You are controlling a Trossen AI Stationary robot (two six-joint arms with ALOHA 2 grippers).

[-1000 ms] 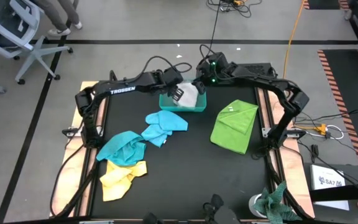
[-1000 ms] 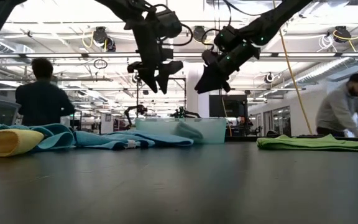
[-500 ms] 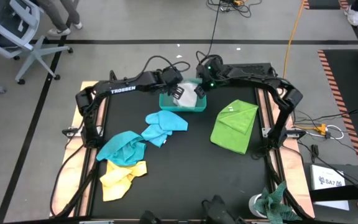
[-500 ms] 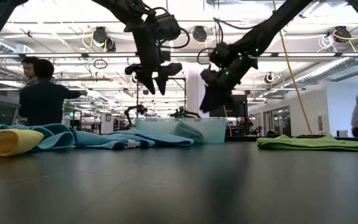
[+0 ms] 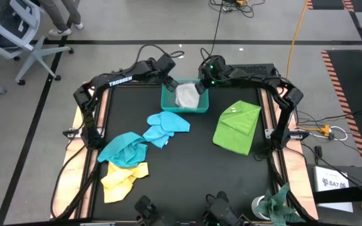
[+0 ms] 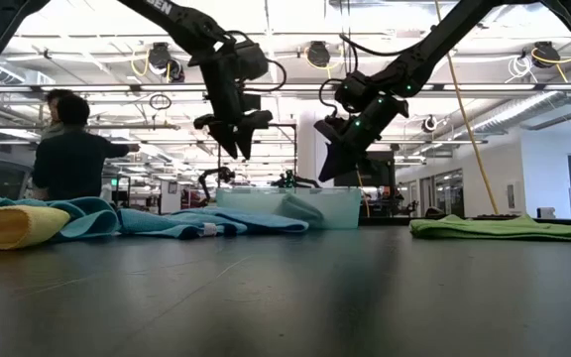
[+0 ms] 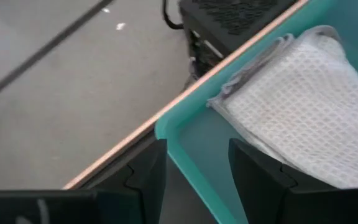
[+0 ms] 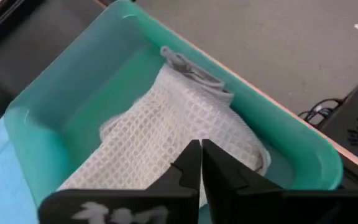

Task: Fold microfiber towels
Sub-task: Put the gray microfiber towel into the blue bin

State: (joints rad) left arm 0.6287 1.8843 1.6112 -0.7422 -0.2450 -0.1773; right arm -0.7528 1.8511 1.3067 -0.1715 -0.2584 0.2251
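A pale grey waffle towel (image 5: 186,95) lies bunched inside the teal tray (image 5: 166,104) at the table's far middle. My left gripper (image 7: 197,167) hangs open over the tray's far left corner (image 7: 166,127). My right gripper (image 8: 201,149) is shut with nothing between its fingers. It points slanting down over the grey towel (image 8: 179,124), and in the low view it (image 6: 327,169) stays above the tray's rim. A folded lime green towel (image 5: 237,125) lies flat at the right. Light blue (image 5: 165,127), turquoise (image 5: 123,149) and yellow (image 5: 123,177) towels lie crumpled at the left.
A mottled green-and-white rag (image 5: 278,204) sits off the table's near right corner. Bare black tabletop (image 5: 187,169) lies between the crumpled towels and the green one. A person (image 6: 67,149) stands in the room behind the table.
My left gripper has swung from over the tray's middle toward the table's left and far edges, ending over the tray's far left corner, still open. My right gripper has sunk toward the tray, rolled a little and shut its fingers on nothing.
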